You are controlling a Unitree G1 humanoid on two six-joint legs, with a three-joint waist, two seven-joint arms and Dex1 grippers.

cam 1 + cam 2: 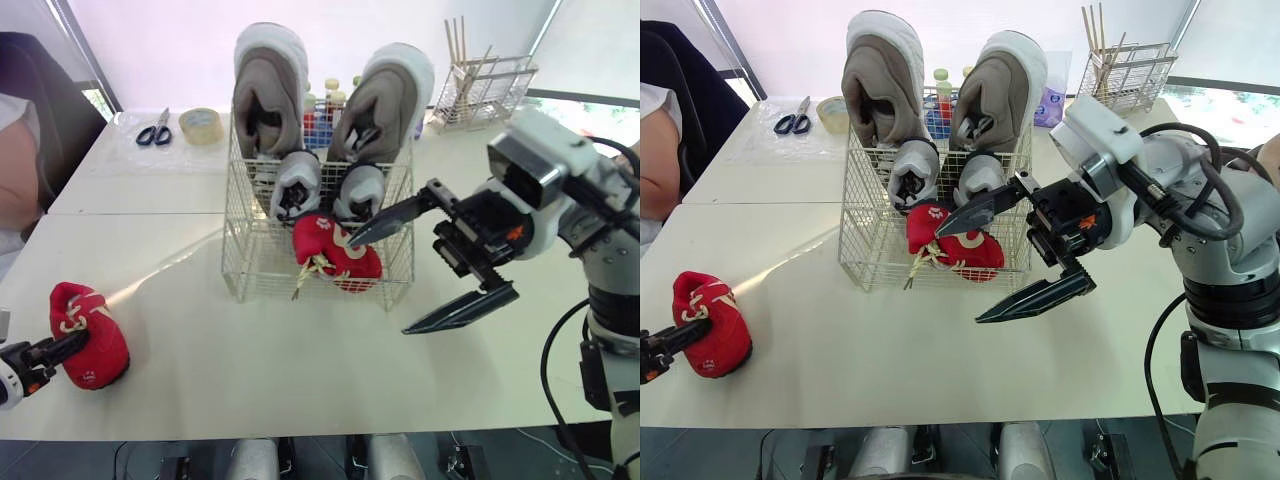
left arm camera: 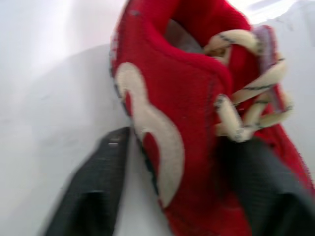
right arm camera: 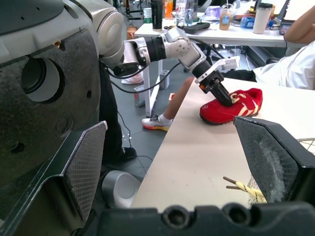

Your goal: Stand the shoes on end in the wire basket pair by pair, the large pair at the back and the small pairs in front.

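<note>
Status: task nearly complete. The wire basket (image 1: pixel 240 280) stands at the centre of the counter (image 1: pixel 300 380). The large grey pair (image 1: pixel 268 100) stands on end along its far side, and the small grey pair (image 1: pixel 296 185) stands on end just in front of it. The first red shoe (image 1: pixel 335 250) is in the near row of the basket, tilted rather than fully upright. The second red shoe (image 1: pixel 92 335) is left to place: it lies on the counter at the near left, well apart from the basket. My left end effector (image 1: pixel 62 347) is closing on this shoe, one finger on each side. My right end effector (image 1: pixel 382 285) hangs at the near right corner of the basket, fingers wide apart and empty. Remaining steps, in my judgement: carry the second red shoe into the near row beside its mate, then straighten the pair.
</note>
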